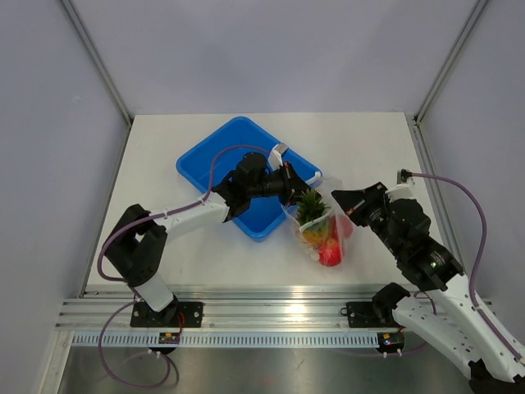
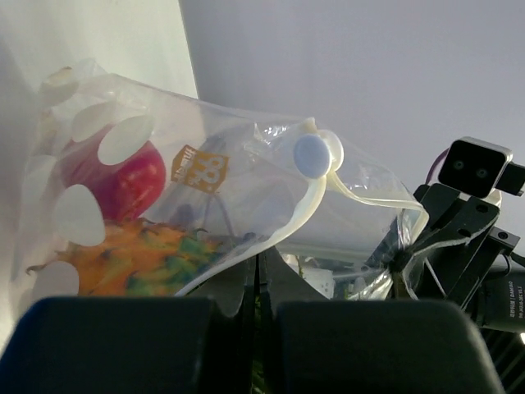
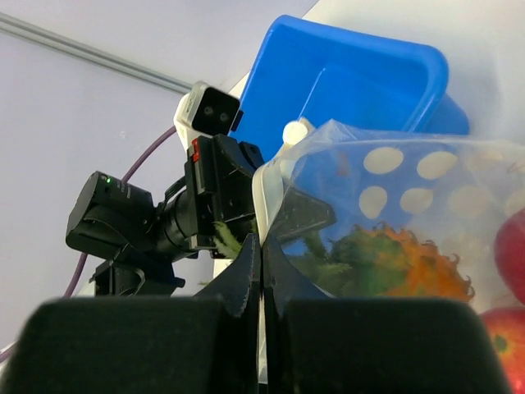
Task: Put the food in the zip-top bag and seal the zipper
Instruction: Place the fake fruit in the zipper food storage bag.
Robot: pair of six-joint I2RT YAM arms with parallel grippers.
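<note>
Clear plastic catches the light from above. The zip-top bag (image 1: 321, 234) hangs between the two arms, just right of the blue tray (image 1: 238, 164), with the toy pineapple (image 1: 312, 212) and the red fruits (image 1: 330, 254) already inside it. The left gripper (image 1: 293, 190) is pinched tight on the pineapple's leaves, and the right gripper (image 1: 341, 200) is pinched on the bag's top right corner. Whether the bag's bottom touches the table (image 1: 377, 148) I cannot tell. White tabletop lies open to the right and towards the near edge. The tray crowds the left side, and the left arm hides part of it.

From the left wrist, the jaws meet at the bottom of the view, closed on the pineapple's leaves. Behind printed white dots, one red fruit sits above the pineapple. The zipper (image 2: 302, 209) shows as a pale strip with a round knob on it, and how much of it is pressed shut is hard to make out.

From the right wrist, the jaws are closed on the plastic. The pineapple shows through the bag, the red fruits are cut off at the right edge, and the tray stands behind.
</note>
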